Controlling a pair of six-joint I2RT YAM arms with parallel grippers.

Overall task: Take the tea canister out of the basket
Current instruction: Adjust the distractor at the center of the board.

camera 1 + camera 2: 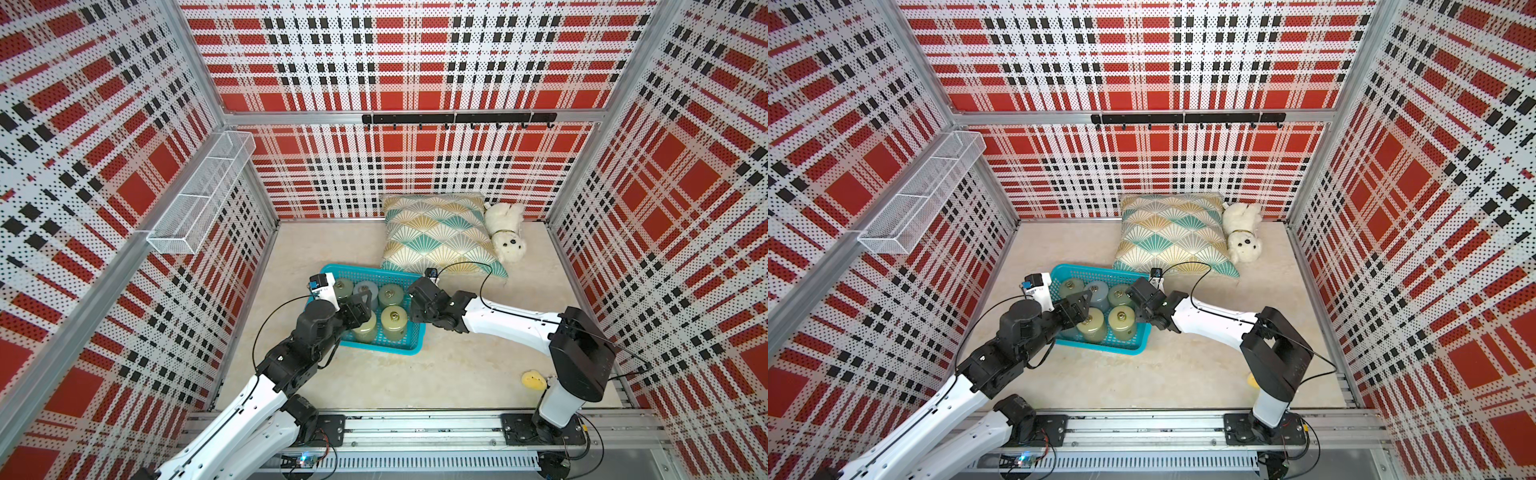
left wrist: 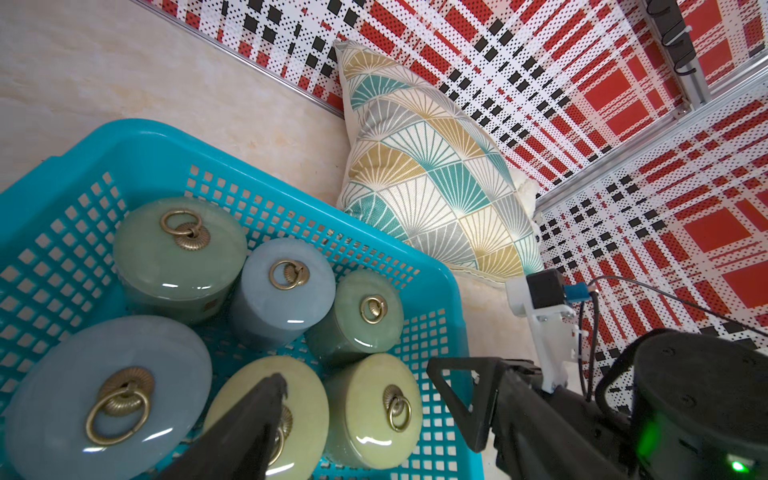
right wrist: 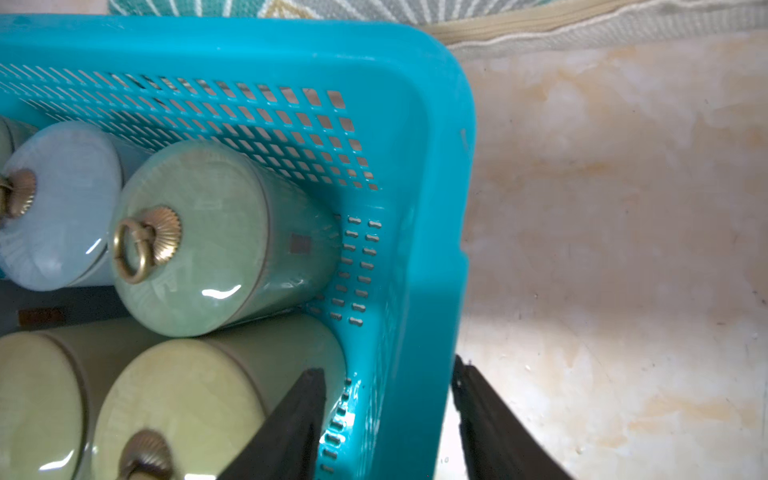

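Observation:
The turquoise basket (image 1: 374, 272) (image 1: 1100, 270) sits on the floor in both top views and holds several round tea canisters with brass ring knobs, all upright. In the left wrist view my left gripper (image 2: 355, 372) hangs open above them. One finger (image 2: 257, 415) is over a yellow-green canister (image 2: 232, 399), and a second yellow-green canister (image 2: 374, 407) shows between the fingers, untouched. My right gripper (image 3: 386, 368) straddles the basket's right wall (image 3: 428, 166), one finger inside beside a yellow-green canister (image 3: 187, 399) and one outside, not yet closed on the rim.
A patterned pillow (image 1: 436, 237) touches the basket's far right corner, with a white plush dog (image 1: 507, 237) beside it. A small yellow toy (image 1: 534, 380) lies near the right arm's base. A white wire rack (image 1: 199, 195) hangs on the left wall and a black hook rail (image 1: 457, 118) on the back wall.

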